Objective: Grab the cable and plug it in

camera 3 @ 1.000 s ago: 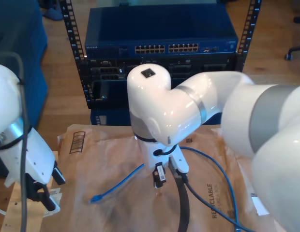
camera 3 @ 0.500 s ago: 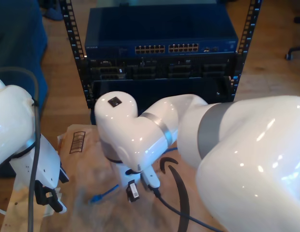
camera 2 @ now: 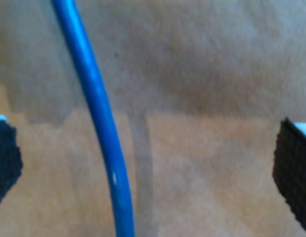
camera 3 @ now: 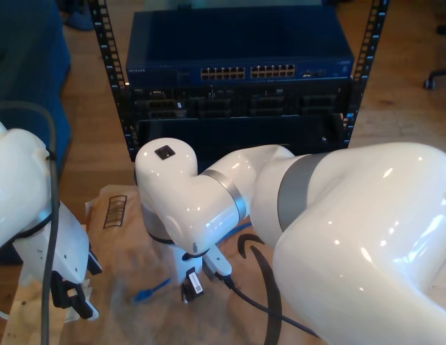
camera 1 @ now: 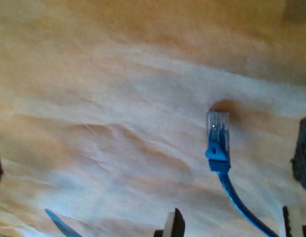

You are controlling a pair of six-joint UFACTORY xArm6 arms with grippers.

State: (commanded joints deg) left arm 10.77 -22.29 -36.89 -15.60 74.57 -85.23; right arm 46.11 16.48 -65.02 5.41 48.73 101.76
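The blue cable lies on brown paper, its plug toward the exterior view's left. In the first wrist view the clear, blue-booted plug rests free on the paper. My second gripper, on the big arm from the exterior view's right, hangs low over the cable just behind the plug. It is open, and the cable runs between its black pads untouched. My first gripper is open at the exterior view's lower left, apart from the plug, with dark pads wide apart.
A blue network switch with rows of ports sits in a rack behind the paper. The crumpled brown paper covers the work surface. A thick dark arm cable loops beside my second gripper. Wooden floor surrounds the rack.
My second arm swung toward the exterior view's left and sank, bringing its open gripper down over the cable near the plug. My first arm shifted slightly.
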